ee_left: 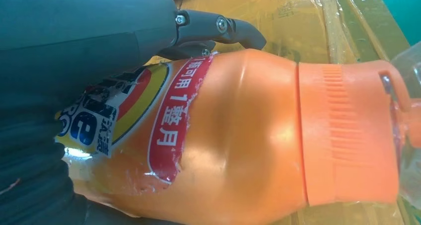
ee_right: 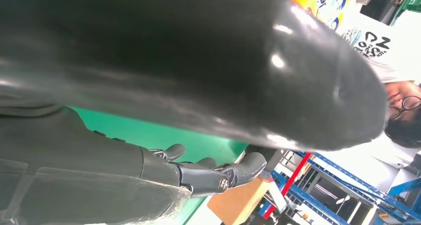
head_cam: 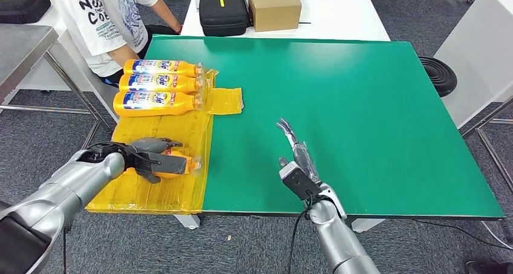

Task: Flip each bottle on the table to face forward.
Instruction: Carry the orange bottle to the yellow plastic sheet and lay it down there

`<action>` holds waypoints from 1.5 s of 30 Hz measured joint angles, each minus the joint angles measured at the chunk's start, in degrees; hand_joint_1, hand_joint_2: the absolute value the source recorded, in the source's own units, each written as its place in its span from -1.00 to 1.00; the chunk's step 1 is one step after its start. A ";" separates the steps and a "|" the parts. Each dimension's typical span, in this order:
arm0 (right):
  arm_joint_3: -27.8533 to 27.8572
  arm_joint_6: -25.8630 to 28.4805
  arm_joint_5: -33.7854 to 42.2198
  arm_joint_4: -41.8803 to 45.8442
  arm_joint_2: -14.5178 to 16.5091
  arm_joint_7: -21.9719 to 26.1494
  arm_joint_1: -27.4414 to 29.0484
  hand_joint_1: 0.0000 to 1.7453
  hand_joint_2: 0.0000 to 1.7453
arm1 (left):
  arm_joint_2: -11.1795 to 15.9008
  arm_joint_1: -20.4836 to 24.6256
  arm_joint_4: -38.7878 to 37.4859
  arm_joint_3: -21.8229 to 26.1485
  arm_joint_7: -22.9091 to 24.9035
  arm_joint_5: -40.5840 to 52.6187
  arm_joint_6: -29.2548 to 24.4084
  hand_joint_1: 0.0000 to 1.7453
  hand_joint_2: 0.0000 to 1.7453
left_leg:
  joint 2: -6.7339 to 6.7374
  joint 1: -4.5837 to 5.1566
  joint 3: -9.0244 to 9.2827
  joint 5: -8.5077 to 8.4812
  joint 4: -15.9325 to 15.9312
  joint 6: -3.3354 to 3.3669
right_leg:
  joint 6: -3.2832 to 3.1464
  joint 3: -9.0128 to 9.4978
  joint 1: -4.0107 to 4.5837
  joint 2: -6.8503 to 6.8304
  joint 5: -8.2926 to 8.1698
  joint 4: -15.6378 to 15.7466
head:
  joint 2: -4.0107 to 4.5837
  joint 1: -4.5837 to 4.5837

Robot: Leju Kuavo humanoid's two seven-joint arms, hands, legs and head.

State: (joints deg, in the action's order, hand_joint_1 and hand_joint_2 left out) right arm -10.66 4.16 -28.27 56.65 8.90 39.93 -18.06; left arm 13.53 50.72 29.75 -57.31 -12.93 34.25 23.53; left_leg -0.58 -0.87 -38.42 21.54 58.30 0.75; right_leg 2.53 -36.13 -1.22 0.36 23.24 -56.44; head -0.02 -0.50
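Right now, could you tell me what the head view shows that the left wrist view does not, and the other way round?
The head view alone shows three bottles lying side by side with their labels up, the green table, the right hand empty above it with fingers apart, and a seated person. The left wrist view alone shows, close up, the near bottle's orange cap and the red printed band on its label. Both show the left hand open around the orange bottle over the yellow sheet.
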 joint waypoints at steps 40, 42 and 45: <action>-0.25 0.37 0.84 -0.67 -0.20 0.00 0.10 -1.00 -1.00 | 10.97 4.11 17.32 -7.54 0.51 -18.32 6.94 -1.00 1.00 | 0.02 -0.02 -0.06 -0.01 0.00 0.00 | 0.00 -0.09 0.01 0.01 0.00 0.00 | 0.00 0.02; -0.24 0.37 0.79 -0.66 -0.20 0.00 0.29 -1.00 -1.00 | 10.66 3.93 17.78 -6.04 -0.36 -21.74 2.43 -1.00 1.00 | 0.01 -0.01 -0.06 -0.01 0.00 0.00 | 0.00 -0.10 0.01 0.00 0.00 0.00 | 0.00 0.02; -0.11 0.46 0.93 0.01 -0.16 0.00 1.11 -1.00 -1.00 | 9.07 1.99 19.38 -0.81 -4.57 -25.29 -10.65 -1.00 1.00 | 0.00 0.04 -0.06 0.00 0.00 0.00 | 0.00 -0.08 -0.05 0.00 0.00 0.00 | 0.00 0.02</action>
State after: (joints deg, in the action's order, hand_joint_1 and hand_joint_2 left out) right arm -10.76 4.62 -27.34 56.66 8.73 39.93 -16.95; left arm 22.60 52.70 49.13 -58.12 -17.50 8.96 12.88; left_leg -0.57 -0.83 -38.48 21.54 58.30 0.76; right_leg 2.54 -36.21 -1.26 0.36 23.24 -56.44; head -0.02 -0.49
